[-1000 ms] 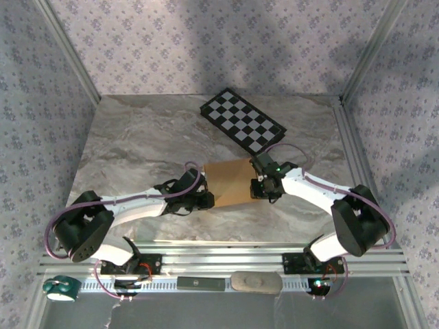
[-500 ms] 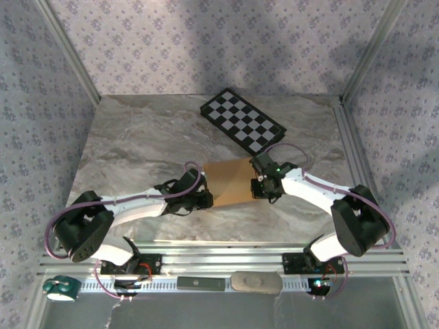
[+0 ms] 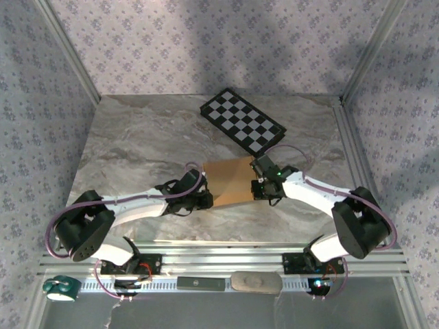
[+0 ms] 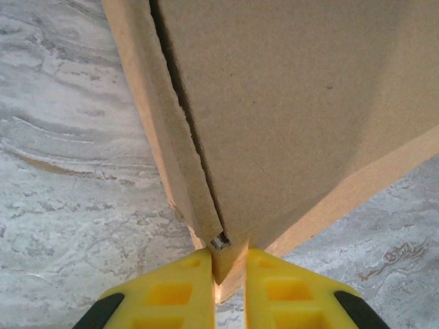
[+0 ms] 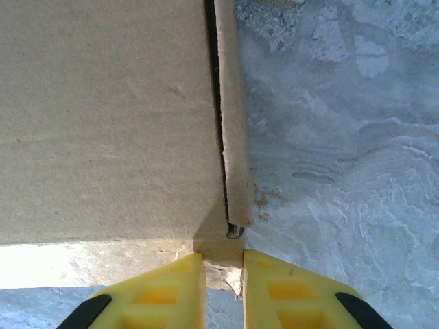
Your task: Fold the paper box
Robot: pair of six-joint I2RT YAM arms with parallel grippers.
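Observation:
The paper box (image 3: 230,181) is tan cardboard, folded into a shallow closed shape on the marble table between both arms. My left gripper (image 3: 208,199) is shut on its near left corner; in the left wrist view the yellow fingers (image 4: 180,291) pinch the corner of the paper box (image 4: 302,123). My right gripper (image 3: 259,189) is still part open around the near right corner, where the yellow fingers (image 5: 281,291) straddle the edge of the paper box (image 5: 103,123) just below a narrow side flap (image 5: 233,137).
A black-and-white checkered board (image 3: 242,120) lies at the back of the marble table (image 3: 137,144), just beyond the box. Aluminium frame rails (image 3: 350,157) run along the right side and the near edge.
Both grippers have closed further on the box corners. The right gripper has stayed about where it was; the box has stayed in place.

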